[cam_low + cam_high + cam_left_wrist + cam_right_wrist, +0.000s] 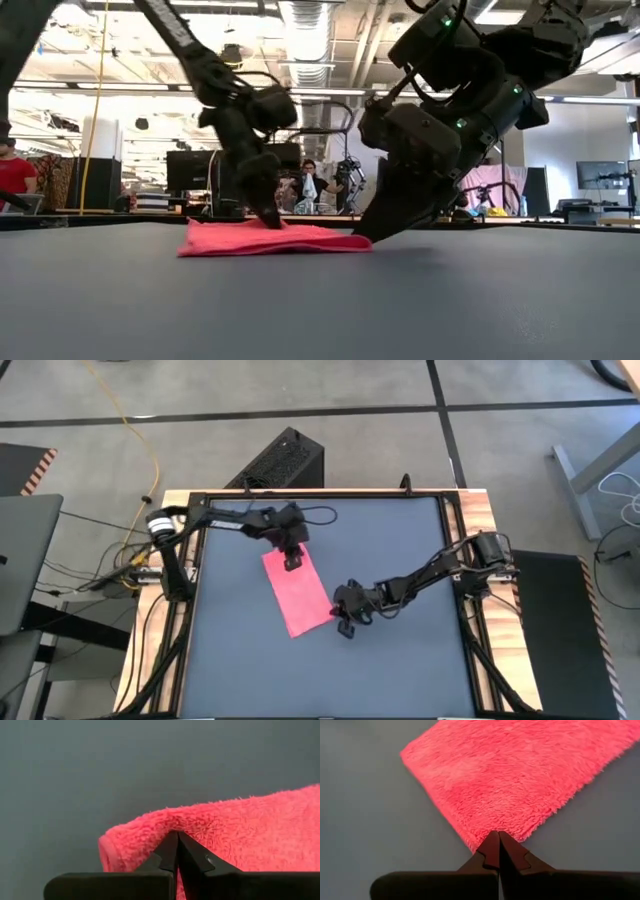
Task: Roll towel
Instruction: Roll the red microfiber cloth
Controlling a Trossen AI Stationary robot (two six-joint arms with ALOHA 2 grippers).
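So the dark desk (400, 660) has the towel (296, 592) lying flat on it as a folded pink-red strip, running diagonally near the middle. The left hand (292, 559) is down on the strip's far end, fingers pinched together on a bit of the fluffy edge. The right hand (346, 624) sits at the near end's corner, fingers closed too, tips right at the towel's edge, touching the desk.
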